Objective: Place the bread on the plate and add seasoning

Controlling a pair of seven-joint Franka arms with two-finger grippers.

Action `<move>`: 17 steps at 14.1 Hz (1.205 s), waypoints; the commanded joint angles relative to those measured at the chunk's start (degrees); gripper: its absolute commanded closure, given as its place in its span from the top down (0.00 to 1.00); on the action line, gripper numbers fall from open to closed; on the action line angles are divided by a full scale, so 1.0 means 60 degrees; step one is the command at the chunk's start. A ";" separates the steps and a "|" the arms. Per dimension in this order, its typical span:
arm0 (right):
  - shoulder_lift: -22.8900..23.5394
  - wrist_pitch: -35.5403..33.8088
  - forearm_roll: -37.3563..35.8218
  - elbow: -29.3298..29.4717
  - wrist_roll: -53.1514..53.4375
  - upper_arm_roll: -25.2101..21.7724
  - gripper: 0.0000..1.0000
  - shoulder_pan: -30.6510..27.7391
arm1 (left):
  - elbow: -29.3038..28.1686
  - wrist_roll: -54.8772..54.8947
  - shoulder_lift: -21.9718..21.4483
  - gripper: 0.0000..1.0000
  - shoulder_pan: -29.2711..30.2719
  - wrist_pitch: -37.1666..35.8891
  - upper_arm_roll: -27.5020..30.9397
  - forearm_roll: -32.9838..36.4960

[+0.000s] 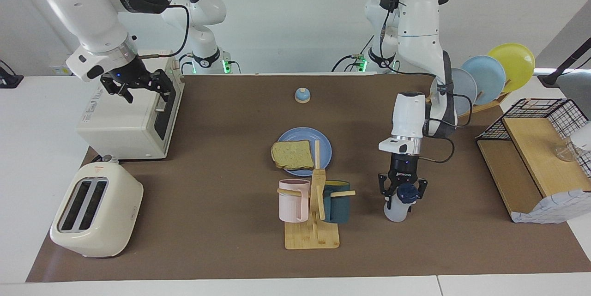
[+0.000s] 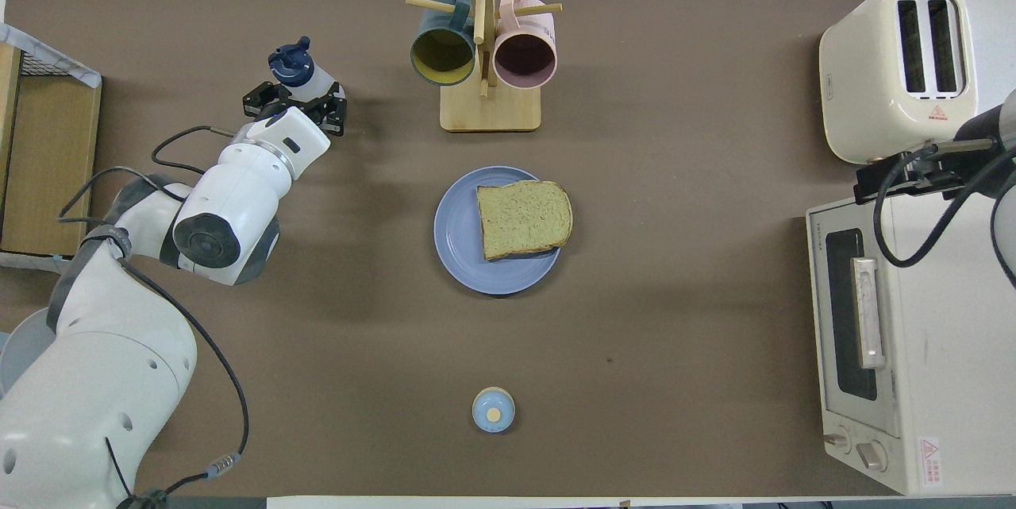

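Bread point(image 2: 524, 219) lies on the plate point(image 2: 460, 243) mid-frame. The left end effector point(image 1: 401, 193) flanks the seasoning point(image 1: 398, 208) lower right; grip unclear. The right end effector point(image 1: 138, 87), fingers apart, waits upper left.

We note the bread point(image 2: 524, 218) lying on the blue plate point(image 2: 458, 243) mid-table. The seasoning bottle point(image 2: 295, 71) stands toward the left arm's end, the left gripper point(image 2: 294, 102) at it. Right gripper point(image 2: 913, 179) over the toaster oven point(image 2: 865, 350). Two mugs hang on the mug tree point(image 2: 486, 64).
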 commanded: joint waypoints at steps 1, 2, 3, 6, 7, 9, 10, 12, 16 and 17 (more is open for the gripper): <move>-0.0119 0.0069 0.0138 -0.0084 0.0144 0.0087 1.00 -0.0113 | -0.0285 0.0038 -0.0054 1.00 -0.0005 0.0151 0.0118 0.0177; -0.0119 0.0069 0.0138 -0.0084 0.0144 0.0087 1.00 -0.0128 | -0.0330 0.0038 -0.0069 1.00 -0.0005 0.0151 0.0118 0.0177; -0.0119 0.0069 0.0138 -0.0084 0.0144 0.0072 1.00 -0.0128 | -0.0417 0.0024 -0.0084 1.00 -0.0005 0.0166 0.0118 0.0177; -0.0119 0.0069 0.0138 -0.0084 0.0144 0.0072 1.00 -0.0113 | -0.0563 0.0024 -0.0142 1.00 -0.0005 0.0151 0.0118 0.0177; -0.0119 0.0069 0.0138 -0.0084 0.0144 0.0086 1.00 -0.0113 | -0.0695 0.0009 -0.0345 1.00 0.0010 0.0166 0.0118 0.0177; -0.0119 0.0069 0.0138 -0.0084 0.0144 0.0086 1.00 -0.0113 | -0.1294 0.0024 -0.0944 1.00 0.0039 0.0151 0.0118 0.0177; -0.0119 0.0069 0.0138 -0.0084 0.0144 0.0087 1.00 -0.0113 | -0.1659 0.0038 -0.1267 1.00 0.0025 0.0151 0.0118 0.0177; -0.0119 0.0069 0.0139 -0.0084 0.0144 0.0087 1.00 -0.0128 | -0.2245 0.0024 -0.1795 1.00 -0.0091 0.0137 0.0118 0.0177; -0.0119 0.0069 0.0138 -0.0084 0.0129 0.0072 1.00 -0.0128 | -0.3491 0.0009 -0.2747 1.00 -0.0632 -0.0169 0.0118 0.0177; -0.0119 0.0069 0.0138 -0.0084 0.0144 0.0086 1.00 -0.0113 | -0.3668 -0.0034 -0.3069 1.00 -0.0852 -0.0577 0.0103 0.0177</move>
